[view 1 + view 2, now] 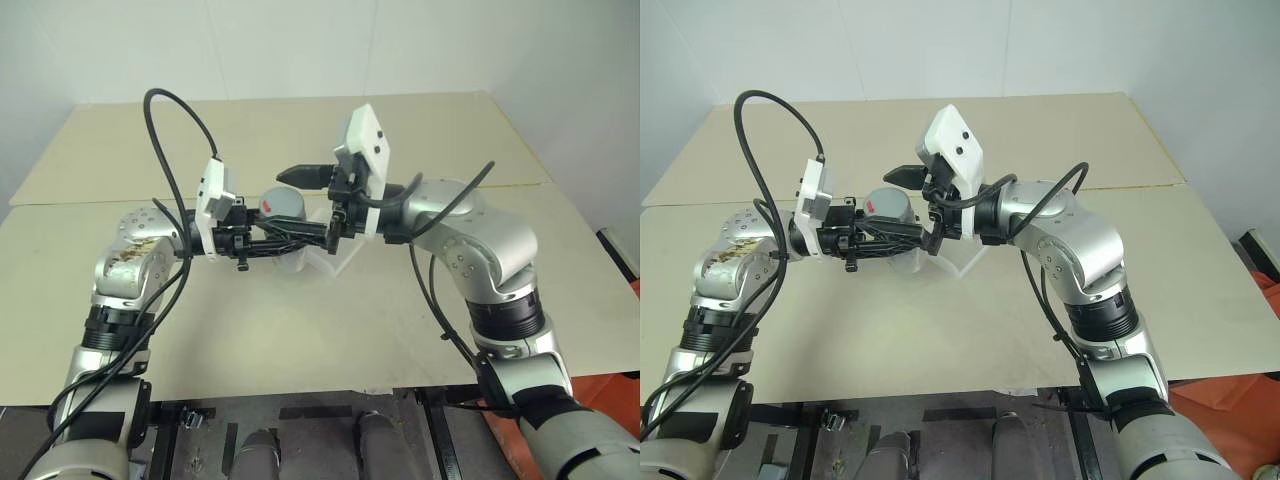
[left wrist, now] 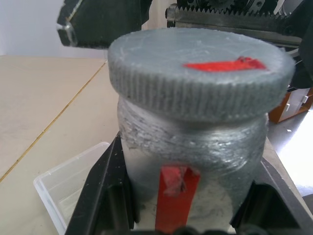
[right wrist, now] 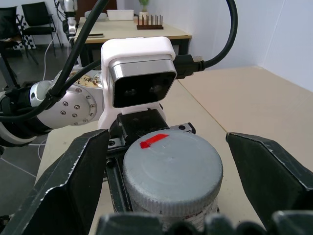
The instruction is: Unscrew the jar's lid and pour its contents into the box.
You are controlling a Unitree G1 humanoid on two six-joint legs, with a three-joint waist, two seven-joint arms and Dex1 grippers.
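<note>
a: where's the jar [image 2: 190, 176] right now?

b: held above the bench [image 1: 300, 340], clenched in the left claw [image 1: 262, 240]. in the left wrist view both black fingers [image 2: 105, 196] press its sides, with the red mark between them.

a: lid on?

b: yes, the lid [image 3: 172, 166] sits on the jar, grey, ribbed round the edge, a red strip on top.

a: and the right claw [image 3: 171, 186]?

b: spread wide, gripping nothing. in its own wrist view its two fingers [image 3: 73, 181] stand either side of the lid, apart from it. from the head views the claw reaches in level from the right, with one black finger showing beyond the lid.

a: touching the lid at all?

b: it looks clear of it on both sides, though low down the view is cropped, so i can't be sure.

a: the box [image 2: 73, 183]?

b: on the bench, beneath and just to the right of the jar. in the left eye view its clear corner shows under the two claws. i can't tell the contents through the jar's wall.
</note>
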